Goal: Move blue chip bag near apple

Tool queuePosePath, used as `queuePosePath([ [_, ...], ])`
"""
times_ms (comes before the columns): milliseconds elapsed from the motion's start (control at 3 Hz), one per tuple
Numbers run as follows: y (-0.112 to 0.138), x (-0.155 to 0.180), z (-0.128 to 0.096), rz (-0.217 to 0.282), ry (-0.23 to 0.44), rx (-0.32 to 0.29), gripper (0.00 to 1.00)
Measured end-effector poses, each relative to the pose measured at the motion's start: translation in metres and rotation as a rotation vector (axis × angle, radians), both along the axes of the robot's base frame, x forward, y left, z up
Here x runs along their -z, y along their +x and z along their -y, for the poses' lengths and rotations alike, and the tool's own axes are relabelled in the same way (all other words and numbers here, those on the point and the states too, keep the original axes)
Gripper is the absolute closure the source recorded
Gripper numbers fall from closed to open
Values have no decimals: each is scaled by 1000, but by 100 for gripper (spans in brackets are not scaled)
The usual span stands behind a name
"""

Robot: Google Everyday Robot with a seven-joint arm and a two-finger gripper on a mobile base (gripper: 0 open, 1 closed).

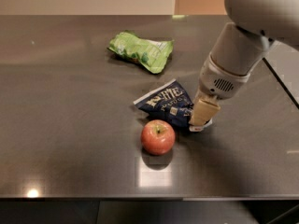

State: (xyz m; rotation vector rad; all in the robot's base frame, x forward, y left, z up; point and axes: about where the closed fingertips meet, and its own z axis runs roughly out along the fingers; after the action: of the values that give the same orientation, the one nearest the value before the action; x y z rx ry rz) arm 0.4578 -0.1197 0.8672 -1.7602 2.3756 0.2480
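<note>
The blue chip bag (166, 104) lies on the dark table (70, 125), its lower edge just above and right of the red apple (158, 136), almost touching it. My gripper (202, 118) comes down from the upper right and is opening at the bag's right corner, its tan fingers (203, 112) at the white edge. The apple stands upright with its stem up, in front of the bag.
A light green snack bag (141, 52) lies farther back on the table, above the blue bag. The table's right edge (280, 85) runs behind my arm. The front edge is well below the apple.
</note>
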Motion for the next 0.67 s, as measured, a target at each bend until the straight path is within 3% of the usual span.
queuePosePath([
  [667, -2, 2, -2, -1, -1, 7, 36],
])
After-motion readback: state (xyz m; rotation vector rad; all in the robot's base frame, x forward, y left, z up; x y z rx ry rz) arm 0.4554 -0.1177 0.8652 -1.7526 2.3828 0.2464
